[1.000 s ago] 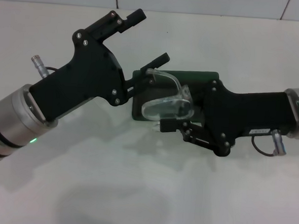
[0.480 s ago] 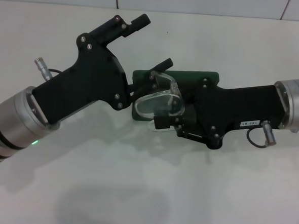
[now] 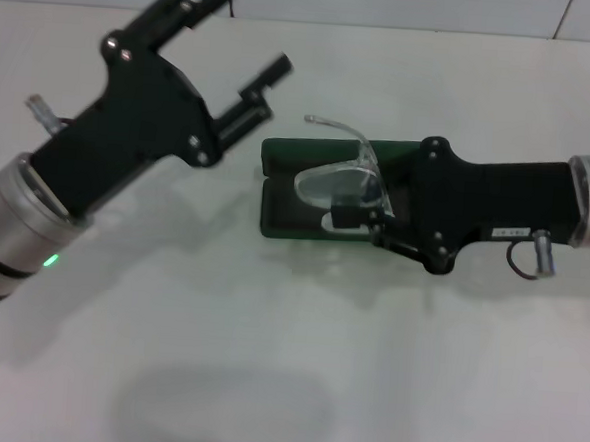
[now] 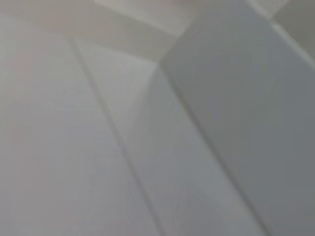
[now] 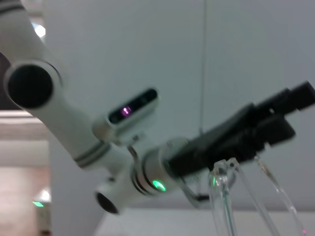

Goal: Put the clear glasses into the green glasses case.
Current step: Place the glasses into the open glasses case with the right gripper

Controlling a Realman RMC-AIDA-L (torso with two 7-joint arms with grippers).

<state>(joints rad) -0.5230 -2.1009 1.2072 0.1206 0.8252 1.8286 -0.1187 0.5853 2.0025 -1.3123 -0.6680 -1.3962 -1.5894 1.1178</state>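
1. Dark green, the glasses case [image 3: 296,196] lies open on the white table [image 3: 296,361] directly under your right gripper [image 3: 361,207], its dark lining facing up.
2. Your right gripper reaches in from the right and has its fingers clamped on the clear glasses [image 3: 339,182], holding them by the lens end.
3. The glasses sit over the middle of the case, just at the gripper's tips; whether they touch the lining you cannot tell from the head view.
4. One clear temple arm [image 3: 333,126] sticks out from the lens beyond the far edge of the case, on the side away from the gripper's wrist.
5. In the right wrist view you see two clear temple arms [image 5: 226,196] rising just ahead of that gripper, with the other arm beyond them.
6. Your left gripper [image 3: 251,46] hangs up and to the left of the case, well apart from the right gripper, with its fingers spread and nothing between them.
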